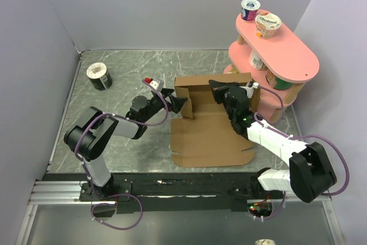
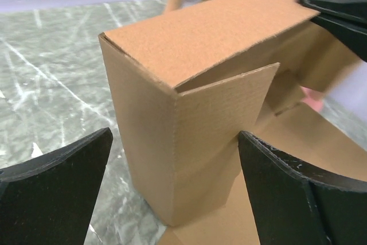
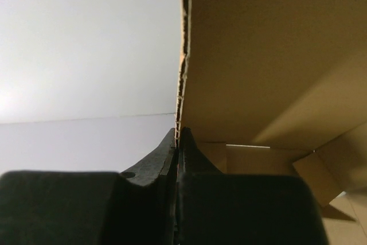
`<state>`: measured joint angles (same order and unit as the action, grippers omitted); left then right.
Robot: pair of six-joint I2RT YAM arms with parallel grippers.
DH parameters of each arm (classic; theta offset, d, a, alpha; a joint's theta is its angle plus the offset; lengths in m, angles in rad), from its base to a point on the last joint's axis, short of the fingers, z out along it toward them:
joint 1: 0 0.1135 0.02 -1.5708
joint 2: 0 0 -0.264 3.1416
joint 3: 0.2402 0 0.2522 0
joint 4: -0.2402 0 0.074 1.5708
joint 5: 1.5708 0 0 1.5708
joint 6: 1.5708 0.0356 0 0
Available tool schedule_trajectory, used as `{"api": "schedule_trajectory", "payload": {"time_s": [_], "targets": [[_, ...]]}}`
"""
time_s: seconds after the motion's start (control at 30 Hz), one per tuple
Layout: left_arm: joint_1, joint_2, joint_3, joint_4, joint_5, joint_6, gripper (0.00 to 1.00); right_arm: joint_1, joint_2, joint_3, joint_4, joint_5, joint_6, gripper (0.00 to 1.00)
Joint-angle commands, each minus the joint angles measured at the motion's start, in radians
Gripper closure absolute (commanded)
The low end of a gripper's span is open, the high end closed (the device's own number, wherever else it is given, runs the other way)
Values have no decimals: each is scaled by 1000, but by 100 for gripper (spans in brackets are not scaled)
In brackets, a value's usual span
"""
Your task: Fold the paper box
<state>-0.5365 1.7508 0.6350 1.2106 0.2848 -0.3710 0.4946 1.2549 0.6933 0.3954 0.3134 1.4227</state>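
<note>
The paper box (image 1: 209, 133) is a brown cardboard sheet lying flat mid-table, with its far wall (image 1: 212, 80) and a left corner flap (image 1: 184, 101) raised. My left gripper (image 1: 179, 103) is open, its fingers (image 2: 54, 190) on either side of the box's upright left corner (image 2: 172, 159) without touching it. My right gripper (image 1: 219, 91) is shut on the edge of the raised far wall (image 3: 182, 67), pinching the cardboard between both fingers (image 3: 166, 153).
A pink three-tier shelf (image 1: 281, 55) with yogurt cups (image 1: 267, 25) stands at the back right, close behind the box. A dark round container (image 1: 98, 76) sits at the back left. Grey walls enclose the marble table.
</note>
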Motion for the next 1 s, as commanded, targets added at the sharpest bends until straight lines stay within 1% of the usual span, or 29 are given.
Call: {"api": "schedule_trajectory", "payload": {"time_s": [0.0, 0.07, 0.1, 0.2, 0.3, 0.33, 0.4, 0.53, 0.6, 0.7, 0.8, 0.97], "targets": [[-54, 24, 48, -31, -217, 49, 2, -1, -20, -11, 16, -13, -8, 100], [-63, 36, 63, -48, -281, 28, 1, -1, -18, -14, 19, -22, -5, 100], [-65, 41, 69, -66, -282, 20, 1, -1, -18, -17, 19, -20, -7, 100], [-74, 55, 75, -65, -322, 27, 6, -1, -18, -28, 29, -20, -16, 100], [-89, 59, 83, -77, -364, 56, 15, 1, -31, -60, 45, -10, -16, 100], [-95, 59, 83, -92, -381, 79, 16, 1, -35, -66, 45, -5, -19, 100], [-106, 55, 80, -98, -432, 98, 17, 1, -54, -71, 36, 4, -28, 100], [-115, 30, 60, -103, -472, 136, 14, 1, -81, -80, 13, 22, -41, 100], [-115, 27, 71, -138, -481, 145, 14, 1, -91, -80, 5, 27, -50, 100], [-123, 39, 101, -195, -492, 155, 16, 2, -91, -87, 8, 24, -48, 100], [-135, 47, 117, -224, -553, 159, 19, 2, -91, -100, 10, 20, -47, 100], [-140, 47, 111, -201, -566, 146, 19, 2, -97, -109, -3, 19, -44, 100]]}}
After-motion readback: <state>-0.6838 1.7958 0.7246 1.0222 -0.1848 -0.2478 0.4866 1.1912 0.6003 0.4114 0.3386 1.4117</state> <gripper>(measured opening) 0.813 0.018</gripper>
